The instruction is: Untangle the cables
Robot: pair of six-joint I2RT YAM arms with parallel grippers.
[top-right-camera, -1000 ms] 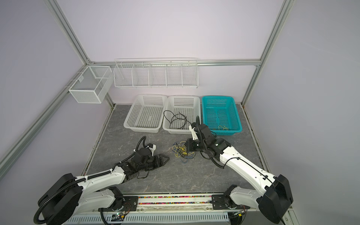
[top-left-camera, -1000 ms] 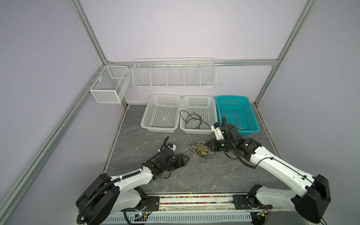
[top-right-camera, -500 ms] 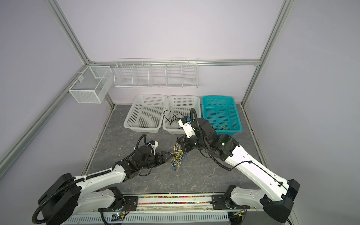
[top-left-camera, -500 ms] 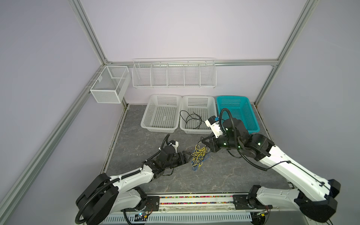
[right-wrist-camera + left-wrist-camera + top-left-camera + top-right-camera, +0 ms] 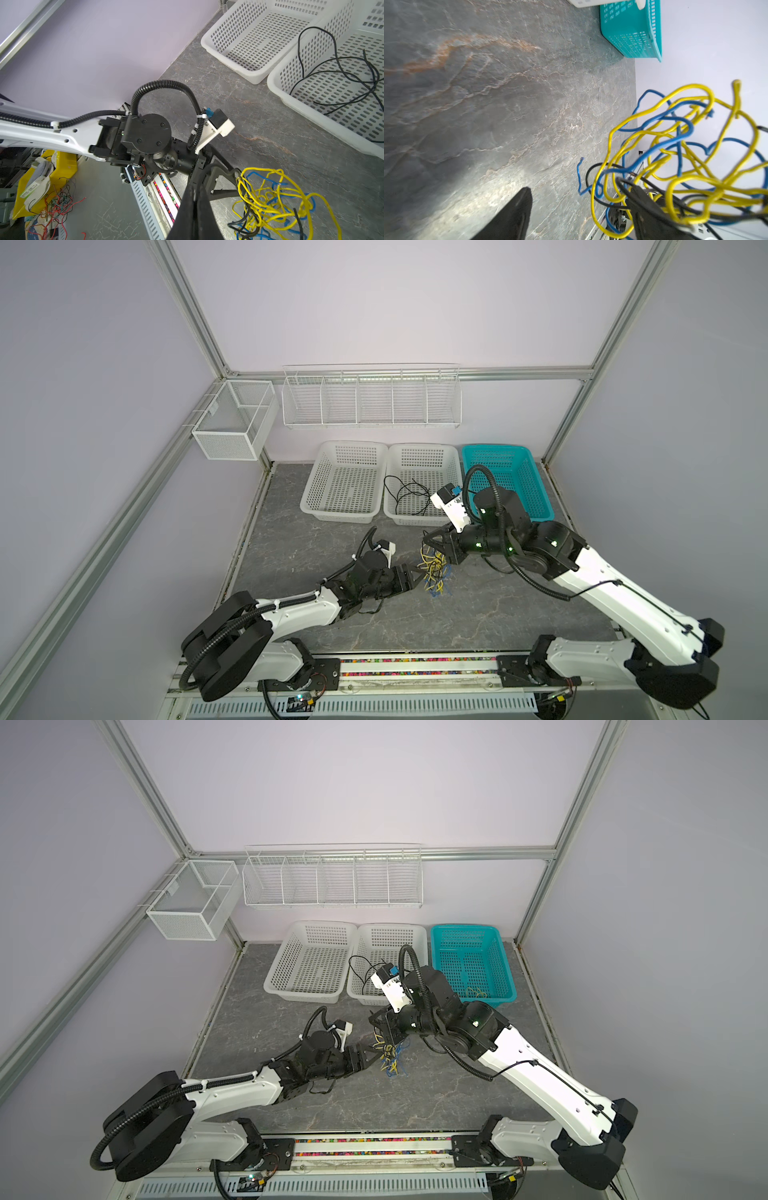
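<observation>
The left hand [image 5: 417, 576] reaches low over the table [image 5: 307, 539] with its jaws spread wide. One finger [image 5: 645, 207] is poked in among the loops of the cables [image 5: 435, 570], a tangle of yellow, blue and black wire. That tangle hangs just beside it from the right hand [image 5: 430, 541], which is clamped tight on the upper strands. Behind them, a loose black cable [image 5: 409, 497] lies in the middle white basket [image 5: 419, 450].

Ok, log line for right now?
right claw: shut on cable tangle, hanging from it | left claw: open, at tangle, no grip yet | black cable: in middle white basket
</observation>
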